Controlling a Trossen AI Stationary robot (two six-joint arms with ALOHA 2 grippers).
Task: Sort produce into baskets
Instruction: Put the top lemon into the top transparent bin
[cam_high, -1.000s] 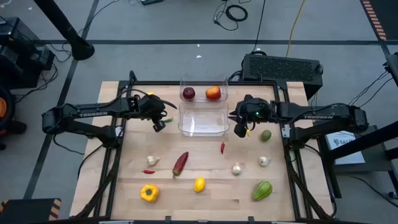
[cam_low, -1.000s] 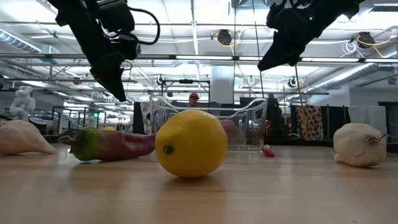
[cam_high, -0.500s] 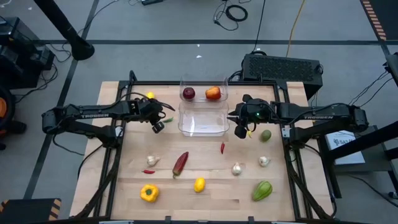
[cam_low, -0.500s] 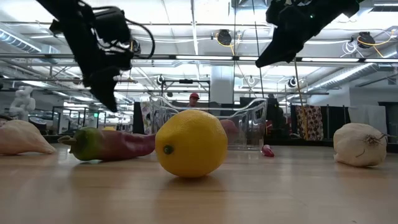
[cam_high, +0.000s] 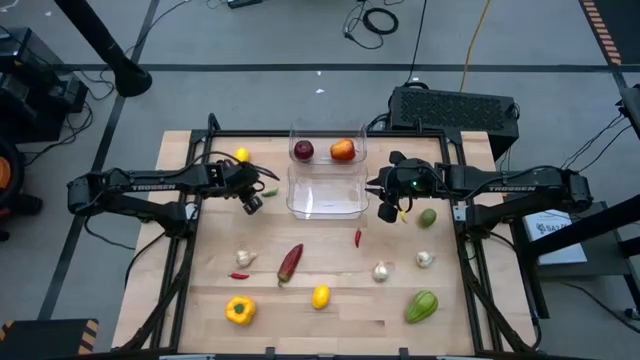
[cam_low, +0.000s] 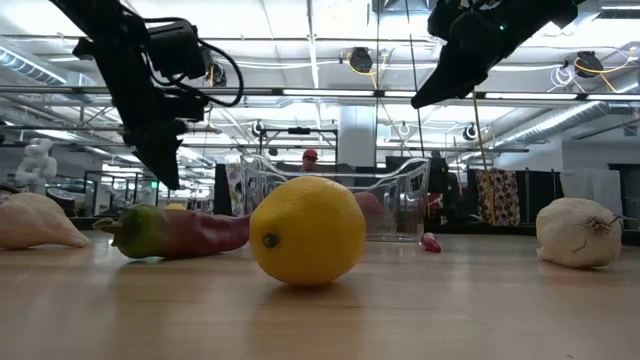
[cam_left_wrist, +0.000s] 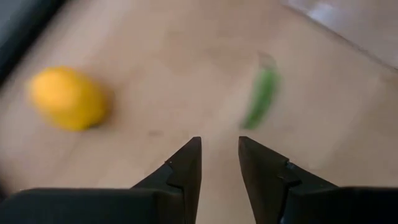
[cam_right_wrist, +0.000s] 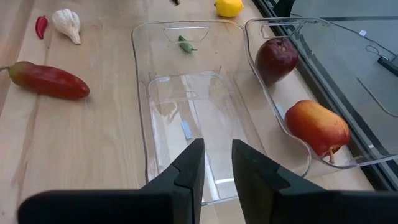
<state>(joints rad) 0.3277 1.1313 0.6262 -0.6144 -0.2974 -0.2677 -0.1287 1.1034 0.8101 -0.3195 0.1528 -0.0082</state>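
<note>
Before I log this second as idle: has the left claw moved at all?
Yes. In the high view the left claw has slid a little away from the near clear basket, toward the table's left side.

Blurred left wrist view
Lemon (cam_left_wrist: 67, 98) and small green chilli (cam_left_wrist: 261, 98) smear out of focus; the clear basket's (cam_left_wrist: 348, 22) corner is cut off.

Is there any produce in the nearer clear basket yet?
No. In the high view the nearer basket holds nothing, while the two apples sit in the farther basket.
</note>
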